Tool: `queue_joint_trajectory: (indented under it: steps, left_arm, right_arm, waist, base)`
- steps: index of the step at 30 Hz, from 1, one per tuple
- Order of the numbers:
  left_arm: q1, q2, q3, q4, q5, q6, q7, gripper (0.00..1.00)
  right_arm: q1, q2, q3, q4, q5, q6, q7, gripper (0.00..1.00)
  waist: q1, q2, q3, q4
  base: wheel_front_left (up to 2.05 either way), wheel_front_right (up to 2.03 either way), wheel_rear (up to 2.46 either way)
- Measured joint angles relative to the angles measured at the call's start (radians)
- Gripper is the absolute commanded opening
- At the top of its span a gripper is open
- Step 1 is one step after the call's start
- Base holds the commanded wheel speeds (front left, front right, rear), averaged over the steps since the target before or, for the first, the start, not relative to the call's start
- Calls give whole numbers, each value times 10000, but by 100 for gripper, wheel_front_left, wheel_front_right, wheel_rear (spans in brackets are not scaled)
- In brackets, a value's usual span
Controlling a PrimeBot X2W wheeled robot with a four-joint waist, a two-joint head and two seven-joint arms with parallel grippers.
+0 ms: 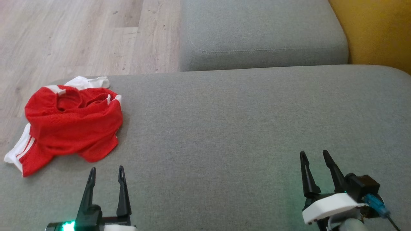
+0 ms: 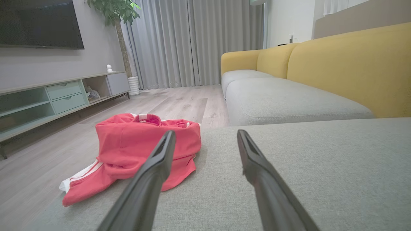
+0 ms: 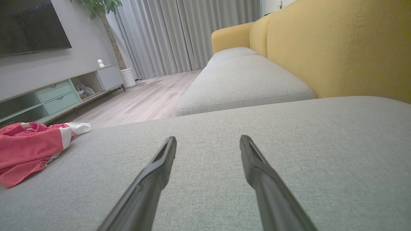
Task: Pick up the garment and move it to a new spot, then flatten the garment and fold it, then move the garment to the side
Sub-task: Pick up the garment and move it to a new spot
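Head view, crumpled red mesh garment (image 1: 72, 123) with white stripes, woven grey cushion (image 1: 240, 128)

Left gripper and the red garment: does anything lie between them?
Nothing: bare grey cushion separates the left gripper from the garment, seen in the head view.

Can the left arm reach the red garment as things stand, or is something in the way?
Probably yes. The left gripper is open and empty, and the crumpled red garment lies just ahead, to its left, on the grey sofa cushion, nothing between them.
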Motion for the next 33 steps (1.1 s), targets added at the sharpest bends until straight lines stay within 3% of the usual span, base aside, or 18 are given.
queue_joint_trajectory:
  steps: [8, 21, 33]
  left_arm:
    - [-47, 25, 259, 301, -4, -8, 0, 100]
    - [-170, 207, 851, 451, -54, 4, 0, 100]
    - [212, 188, 819, 115, -2, 286, 0, 100]
  right_arm:
    - [10, 0, -29, 19, 8, 0, 0, 100]
    - [133, 6, 146, 15, 98, 0, 0, 100]
    - [132, 8, 136, 8, 81, 0, 0, 100]
  waist:
    - [0, 0, -45, 690]
    - [0, 0, -284, 2669]
    - [0, 0, -178, 3946]
  base:
    - [0, 0, 0]
    - [0, 0, 0]
    - [0, 0, 0]
